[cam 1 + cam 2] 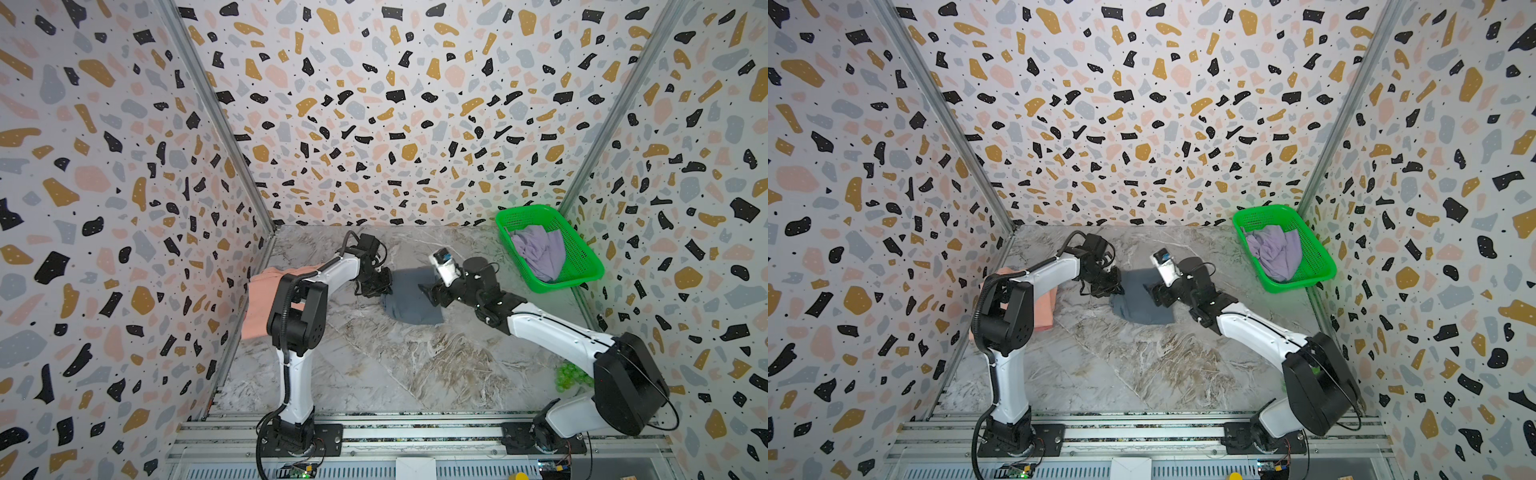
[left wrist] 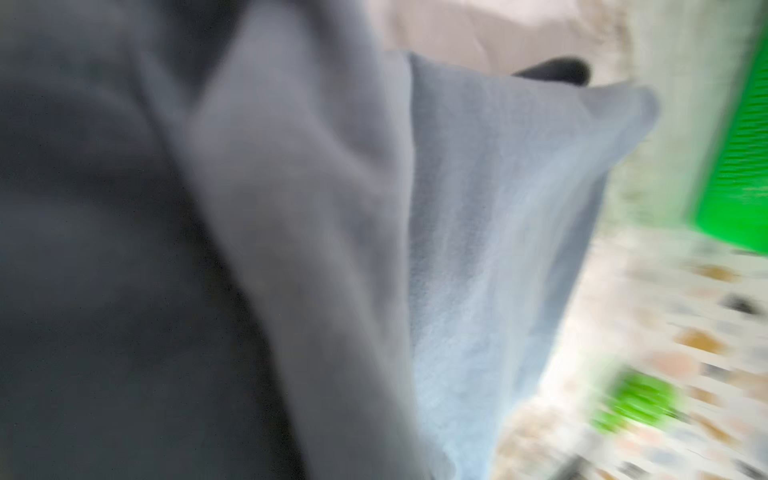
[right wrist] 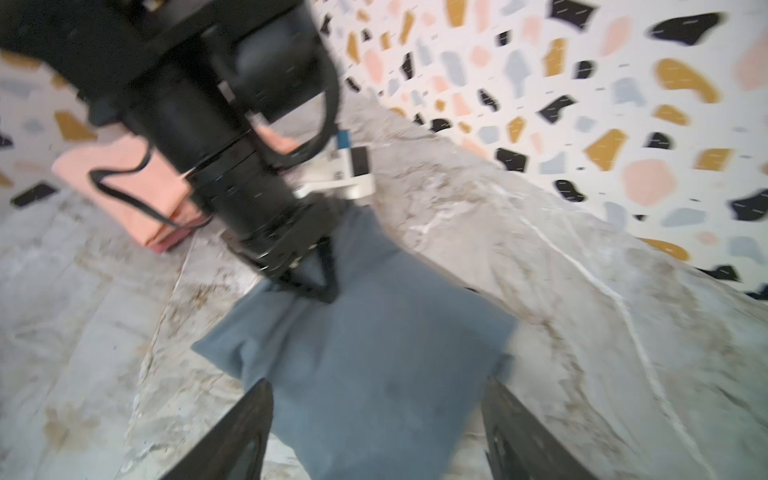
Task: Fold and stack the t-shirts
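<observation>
Against the left wall the folded salmon-pink t-shirt (image 1: 257,303) lies on the table (image 1: 415,365). The left gripper (image 1: 376,287) is clamped on the left edge of the dark grey t-shirt (image 1: 411,307), which lies mid-table. The right gripper (image 3: 378,386) stands wide over its other side, holding nothing. The lilac t-shirt (image 1: 540,249) sits crumpled in the green basket (image 1: 590,266). Stacking the folded grey one seems the step in hand; next, it likely needs carrying left onto the salmon-pink one.
</observation>
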Action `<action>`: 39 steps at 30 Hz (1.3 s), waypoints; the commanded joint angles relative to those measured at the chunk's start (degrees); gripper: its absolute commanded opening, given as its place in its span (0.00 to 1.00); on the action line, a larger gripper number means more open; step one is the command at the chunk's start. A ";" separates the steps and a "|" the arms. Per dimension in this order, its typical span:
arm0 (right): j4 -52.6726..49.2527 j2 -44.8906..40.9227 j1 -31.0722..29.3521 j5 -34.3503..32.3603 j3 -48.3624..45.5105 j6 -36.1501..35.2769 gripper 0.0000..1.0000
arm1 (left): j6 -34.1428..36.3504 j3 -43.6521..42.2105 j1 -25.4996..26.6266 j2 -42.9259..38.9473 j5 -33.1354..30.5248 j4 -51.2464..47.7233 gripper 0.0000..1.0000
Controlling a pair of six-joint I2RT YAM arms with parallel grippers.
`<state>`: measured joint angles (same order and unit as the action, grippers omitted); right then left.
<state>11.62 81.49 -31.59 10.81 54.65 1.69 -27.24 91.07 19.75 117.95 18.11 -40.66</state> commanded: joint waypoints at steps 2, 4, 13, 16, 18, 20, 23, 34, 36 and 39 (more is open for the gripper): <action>-0.54 -2.13 8.79 3.86 3.24 7.25 0.80 | 11.80 4.85 0.75 -5.06 -26.18 -14.47 0.00; -0.33 -1.63 12.16 3.03 5.09 7.06 0.80 | 12.94 5.54 0.73 -7.12 -31.97 -16.50 0.00; -1.62 1.79 18.35 2.07 9.50 5.34 0.80 | 15.93 8.88 0.56 -11.81 -39.85 -24.23 0.00; -1.25 2.46 18.74 1.90 9.33 5.60 0.80 | 15.18 10.28 -0.61 -12.52 -40.55 -25.88 0.00; -1.09 3.09 18.78 1.94 9.41 5.52 0.80 | 14.20 10.64 -2.16 -13.53 -39.11 -26.15 0.00; -1.14 3.57 18.85 2.03 9.64 5.27 0.80 | 13.29 10.29 -3.67 -15.26 -38.21 -25.62 0.00; -1.09 4.54 18.85 2.04 10.05 4.95 0.80 | 12.10 10.12 -5.90 -17.80 -35.96 -24.89 0.00; -1.03 7.14 18.85 2.16 11.15 4.35 0.80 | 11.85 10.71 -10.44 -23.53 -26.55 -23.66 0.00; -1.04 7.22 18.85 1.80 11.04 4.19 0.81 | 11.26 11.15 -11.84 -24.98 -23.62 -22.87 0.00; -0.91 7.42 18.88 1.62 10.84 4.15 0.81 | 11.33 10.57 -13.14 -26.83 -23.18 -22.39 0.00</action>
<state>10.68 89.08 -12.86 12.43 63.42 6.35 -15.27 99.90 7.97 94.87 -7.46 -64.90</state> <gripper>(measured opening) 0.807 0.086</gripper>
